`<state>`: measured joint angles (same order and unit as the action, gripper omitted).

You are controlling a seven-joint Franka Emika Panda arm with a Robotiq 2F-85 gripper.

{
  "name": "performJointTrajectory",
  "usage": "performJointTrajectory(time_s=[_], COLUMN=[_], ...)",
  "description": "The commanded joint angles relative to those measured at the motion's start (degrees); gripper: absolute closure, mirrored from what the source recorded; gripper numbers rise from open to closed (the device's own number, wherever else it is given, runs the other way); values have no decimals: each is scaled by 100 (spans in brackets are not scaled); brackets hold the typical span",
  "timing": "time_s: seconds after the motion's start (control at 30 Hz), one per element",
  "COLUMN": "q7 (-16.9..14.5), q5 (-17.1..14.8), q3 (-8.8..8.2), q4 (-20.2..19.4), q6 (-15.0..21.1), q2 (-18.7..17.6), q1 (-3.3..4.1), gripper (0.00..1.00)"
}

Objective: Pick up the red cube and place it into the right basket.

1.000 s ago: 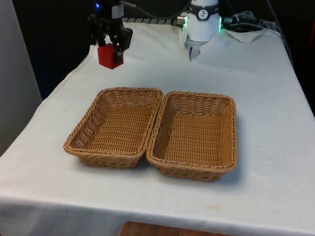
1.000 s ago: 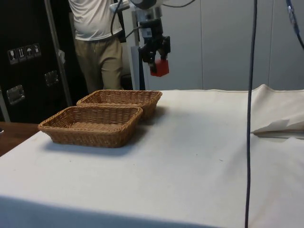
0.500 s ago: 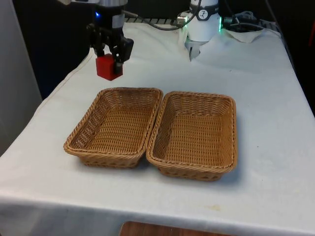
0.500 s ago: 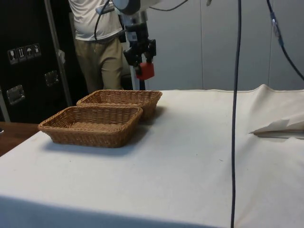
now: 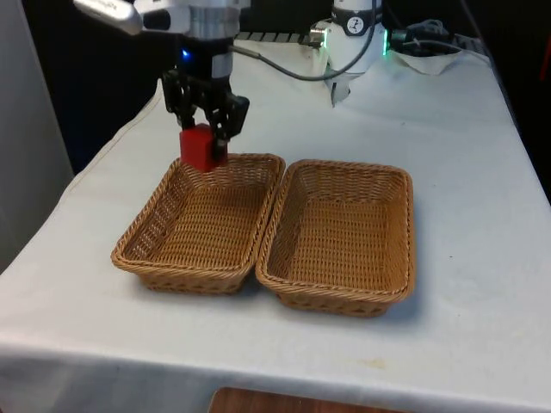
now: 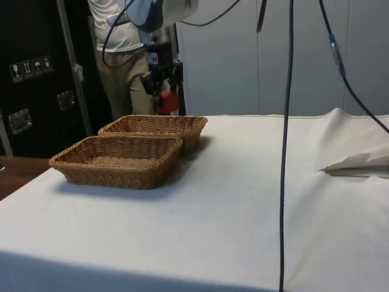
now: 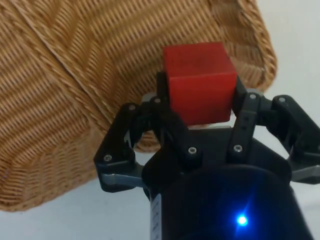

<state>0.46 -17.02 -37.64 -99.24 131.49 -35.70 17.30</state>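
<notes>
A white cloth (image 5: 465, 155) covers the table. A person (image 6: 124, 58) stands behind the table, beside dark cabinets (image 6: 30, 73).

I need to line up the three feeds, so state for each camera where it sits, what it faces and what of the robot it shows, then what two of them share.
Front view: sits at the table's near end, looking across two wicker baskets at the arm; its end effector holds the red cube.
Side view: sits beside the table, looking across the cloth at the baskets, the arm and a person behind.
Wrist view: sits on the wrist, looking down past the fingers onto basket weave.
Shared: all three show the cube over a basket's corner.
</notes>
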Motion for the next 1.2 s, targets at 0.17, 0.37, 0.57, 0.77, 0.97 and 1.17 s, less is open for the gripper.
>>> performJointTrajectory(time_s=[0.17, 0.37, 0.57, 0.77, 0.97, 1.17], q7=[-46, -178, -218, -201, -178, -166], q5=[-286, -613, -773, -848, -825, -814], q3=[143, 155, 172, 143, 126, 120], q4=[246, 372, 447, 527, 590, 619], q6=[69, 120, 183, 178, 132, 115], q2=[-332, -636, -859, -1003, -1049, -1066], q1=[-57, -69, -80, -46, -40, -40], gripper=[96, 96, 96, 96, 94, 47])
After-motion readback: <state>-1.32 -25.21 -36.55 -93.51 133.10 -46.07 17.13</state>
